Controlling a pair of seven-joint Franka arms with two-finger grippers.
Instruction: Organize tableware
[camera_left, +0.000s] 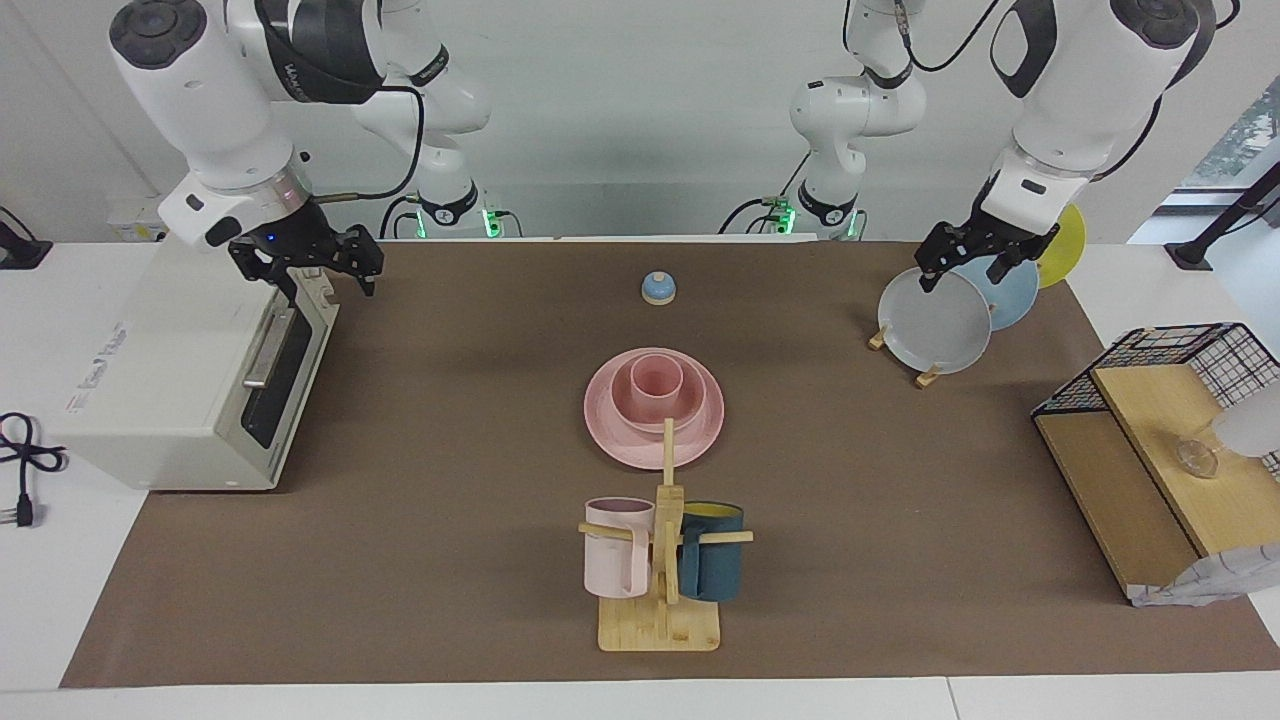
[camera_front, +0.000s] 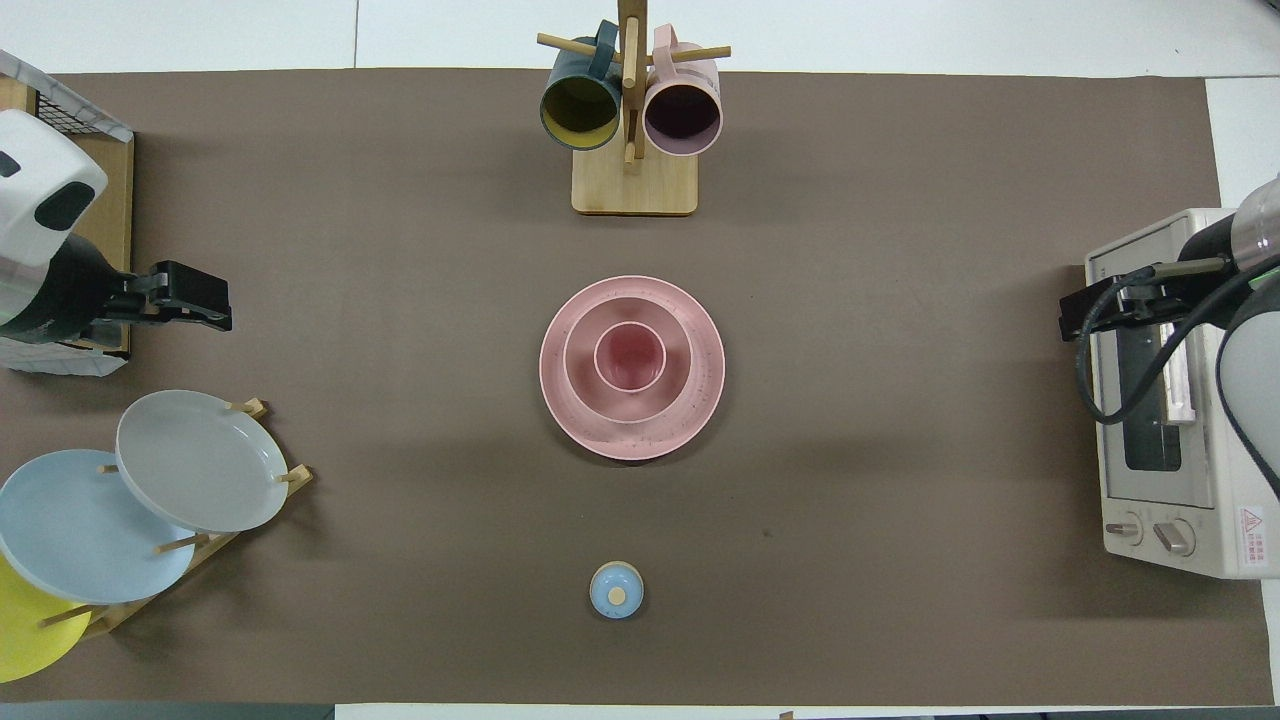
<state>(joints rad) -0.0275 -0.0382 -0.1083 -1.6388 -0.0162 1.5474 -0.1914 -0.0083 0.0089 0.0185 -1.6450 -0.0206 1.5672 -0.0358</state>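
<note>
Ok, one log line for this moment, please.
pink cup in bowl on plate | left gripper beside plate rack | right gripper over toaster oven, open

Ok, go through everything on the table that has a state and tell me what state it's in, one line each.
pink cup: upright, nested in the bowl
pink bowl: upright on the plate
pink plate: flat on the mat
two mugs: hung on the wooden rack
toaster oven: door shut
left gripper: raised beside the grey plate
right gripper: raised over the oven

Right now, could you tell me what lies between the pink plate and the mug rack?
Nothing: the overhead view shows only bare brown mat between the pink plate, which holds the bowl and cup, and the mug rack.
</note>
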